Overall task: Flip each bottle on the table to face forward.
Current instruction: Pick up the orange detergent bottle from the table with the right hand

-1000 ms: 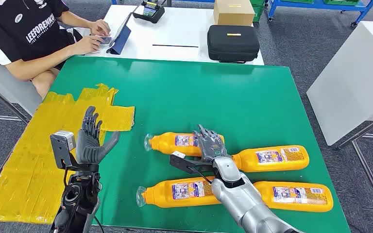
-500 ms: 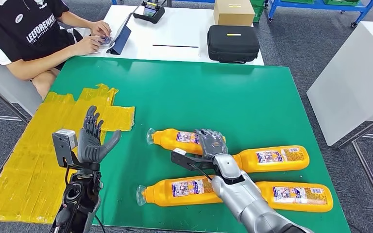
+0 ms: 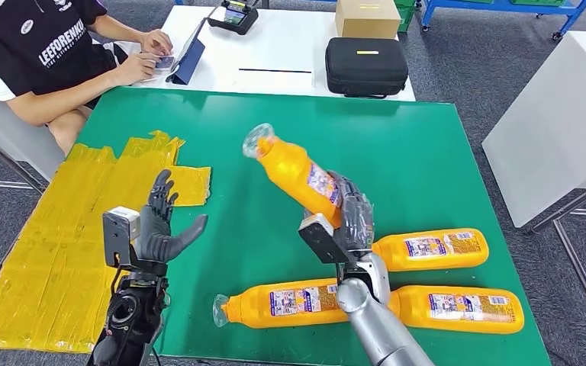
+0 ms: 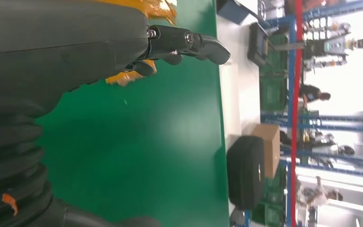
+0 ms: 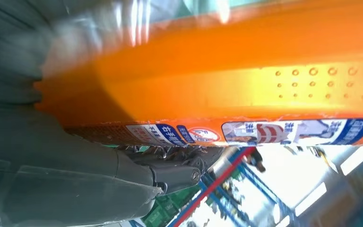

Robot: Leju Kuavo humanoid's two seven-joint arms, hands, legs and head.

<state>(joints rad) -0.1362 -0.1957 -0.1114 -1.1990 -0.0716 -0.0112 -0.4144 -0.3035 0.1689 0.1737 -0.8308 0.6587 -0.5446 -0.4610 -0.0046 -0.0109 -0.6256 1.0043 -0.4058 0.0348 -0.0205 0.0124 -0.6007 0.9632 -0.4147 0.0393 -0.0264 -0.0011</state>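
At frame centre the right hand point(image 3: 349, 217) grips a lifted, tilted bottle point(image 3: 294, 169), likely for turning its label forward, while the left hand point(image 3: 160, 225), lower left, hangs spread and empty.

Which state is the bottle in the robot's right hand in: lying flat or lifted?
Lifted: the right hand holds the bottle tilted above the table.

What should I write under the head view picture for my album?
Right hand lifts one orange bottle off the green table.
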